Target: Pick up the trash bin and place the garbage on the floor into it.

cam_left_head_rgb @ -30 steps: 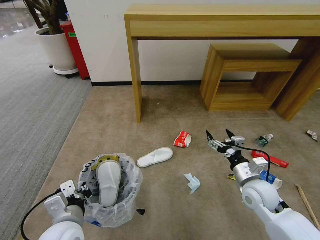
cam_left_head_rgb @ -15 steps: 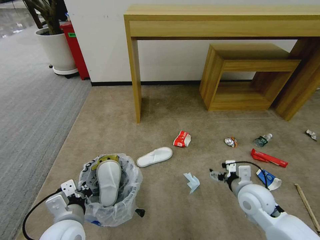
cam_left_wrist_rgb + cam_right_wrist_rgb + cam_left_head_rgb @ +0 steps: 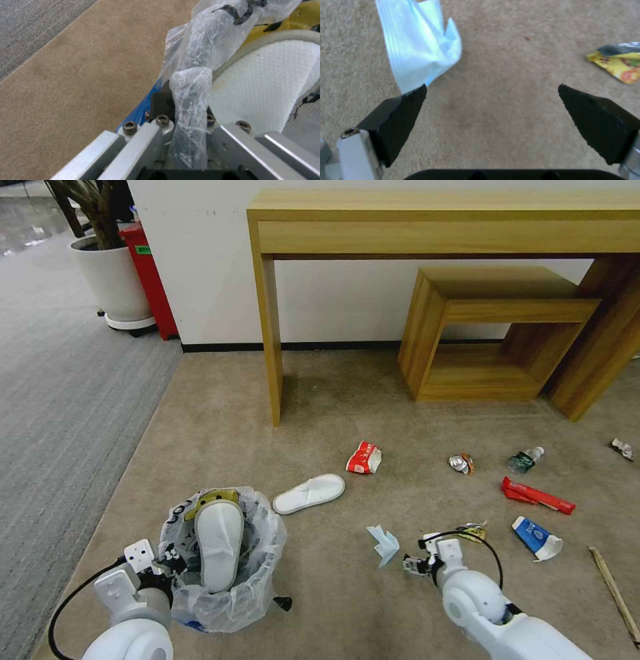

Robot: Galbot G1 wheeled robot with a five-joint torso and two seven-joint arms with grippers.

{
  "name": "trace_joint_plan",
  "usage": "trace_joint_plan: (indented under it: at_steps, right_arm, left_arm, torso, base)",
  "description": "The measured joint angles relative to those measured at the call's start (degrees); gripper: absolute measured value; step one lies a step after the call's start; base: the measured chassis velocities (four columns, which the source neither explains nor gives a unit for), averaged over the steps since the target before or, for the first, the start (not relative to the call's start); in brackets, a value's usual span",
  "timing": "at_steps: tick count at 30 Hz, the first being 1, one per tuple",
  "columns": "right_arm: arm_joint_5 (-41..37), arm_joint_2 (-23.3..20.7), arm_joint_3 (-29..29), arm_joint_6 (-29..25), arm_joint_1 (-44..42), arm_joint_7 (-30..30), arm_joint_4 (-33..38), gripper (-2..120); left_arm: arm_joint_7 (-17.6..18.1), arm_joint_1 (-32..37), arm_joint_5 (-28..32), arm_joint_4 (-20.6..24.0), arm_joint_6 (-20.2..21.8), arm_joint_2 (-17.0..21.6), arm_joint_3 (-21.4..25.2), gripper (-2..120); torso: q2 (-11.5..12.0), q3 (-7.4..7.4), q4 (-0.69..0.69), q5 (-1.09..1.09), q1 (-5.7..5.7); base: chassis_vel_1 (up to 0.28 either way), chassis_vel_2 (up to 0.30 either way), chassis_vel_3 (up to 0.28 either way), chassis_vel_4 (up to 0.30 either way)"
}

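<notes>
The trash bin (image 3: 223,580), lined with a crinkled white bag, stands on the beige floor (image 3: 333,400) at the lower left. A white slipper (image 3: 218,533) is upright inside it. My left gripper (image 3: 165,567) is shut on the bin's bagged rim (image 3: 196,82). My right gripper (image 3: 417,565) hangs open just above the carpet, with a pale blue folded sheet (image 3: 416,42) by one fingertip. Loose garbage lies around: another slipper (image 3: 309,493), a red carton (image 3: 364,458), a crushed can (image 3: 461,464), a bottle (image 3: 525,460), a red wrapper (image 3: 537,496), a white-blue packet (image 3: 536,537) and a yellow wrapper (image 3: 618,62).
A wooden console table (image 3: 270,333) and a low wooden stool (image 3: 493,333) stand against the far wall. Grey ribbed carpet (image 3: 60,400) runs along the left, with a white planter (image 3: 110,280) and a red box (image 3: 150,273) behind it. A wooden stick (image 3: 615,593) lies at the far right.
My right arm has drawn back and down to the left, from over the can to beside the pale blue sheet. The can has come into sight. The left arm and bin stayed put.
</notes>
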State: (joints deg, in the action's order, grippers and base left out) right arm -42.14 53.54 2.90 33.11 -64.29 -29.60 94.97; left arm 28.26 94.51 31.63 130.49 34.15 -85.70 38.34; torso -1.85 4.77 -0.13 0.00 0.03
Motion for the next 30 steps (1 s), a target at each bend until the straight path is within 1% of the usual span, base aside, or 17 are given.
trace_joint_plan:
  at_steps: [2,6,10,16,22,28,30]
  right_arm:
    - [0.98,0.86,1.80,-0.73,1.64,0.46,-2.16,100]
    - [1.23,1.70,3.17,-1.11,2.86,0.75,-3.81,100]
    - [2.48,3.46,6.04,-2.75,5.46,1.77,-7.87,100]
    - [3.61,5.44,8.55,-4.54,7.35,2.12,-10.74,100]
    - [4.81,7.47,9.77,-5.96,8.73,2.35,-12.71,100]
    - [5.59,8.37,9.77,-6.50,8.75,2.40,-13.63,100]
    - [6.54,9.21,9.71,-7.74,8.80,2.73,-15.22,99]
  left_arm:
    - [-0.17,0.13,-0.23,0.07,-0.13,-0.21,-0.02,1]
    - [-0.30,0.22,-0.32,0.29,-0.19,-0.35,-0.05,1]
    - [-0.34,0.30,-0.32,0.66,-0.22,-0.38,0.02,1]
    - [-0.44,0.41,-0.33,0.87,-0.27,-0.49,-0.10,1]
    - [-0.53,0.38,-0.17,0.97,-0.41,-0.35,-0.06,1]
    - [-0.56,0.05,0.01,0.48,-0.51,-0.18,-0.17,1]
    - [-0.64,-0.04,0.12,0.37,-0.61,-0.02,-0.33,1]
  torso:
    - [0.00,0.00,0.00,-0.01,0.00]
    - [0.00,0.00,0.00,-0.01,0.00]
    - [0.00,0.00,0.00,-0.01,0.00]
    - [0.00,0.00,0.00,0.00,0.00]
    - [0.00,0.00,0.00,0.00,0.00]
    - [0.00,0.00,0.00,-0.01,0.00]
    - [0.00,0.00,-0.01,-0.01,0.00]
  base:
    - [0.000,0.000,0.000,0.000]
    - [0.000,0.000,0.000,0.000]
    - [0.000,0.000,0.000,0.000]
    - [0.000,0.000,0.000,0.000]
    - [0.000,0.000,0.000,0.000]
    - [0.000,0.000,0.000,0.000]
    - [0.000,0.000,0.000,0.000]
